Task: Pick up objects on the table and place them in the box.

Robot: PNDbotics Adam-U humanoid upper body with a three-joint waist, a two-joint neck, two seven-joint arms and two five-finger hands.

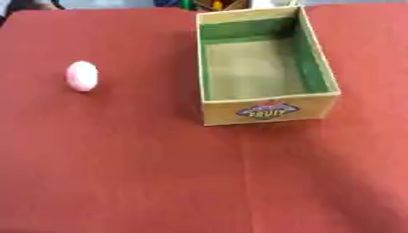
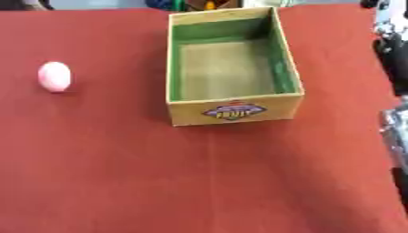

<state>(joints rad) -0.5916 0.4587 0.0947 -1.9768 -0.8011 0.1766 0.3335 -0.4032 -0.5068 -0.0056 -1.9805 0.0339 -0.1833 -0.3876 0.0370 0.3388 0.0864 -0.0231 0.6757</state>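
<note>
Neither hand itself shows clearly: only a black and silver stretch of the robot's right arm (image 2: 393, 54) runs down the right edge of the right eye view, and whether that hand's fingers are apart or together cannot be told. The left hand shows in neither view.

Left of that arm, a little apart from it, stands the box (image 1: 269, 110), a yellow cardboard carton with green inner walls, a tan floor and a label reading "FRUIT" on its near wall. Nothing lies inside it. Much farther left of the arm, well apart from the box, a pink ball (image 1: 82, 76) rests on the red tablecloth (image 1: 159, 173). Beyond the table's far edge, behind the box, a few small coloured shapes show, too blurred to make out.
</note>
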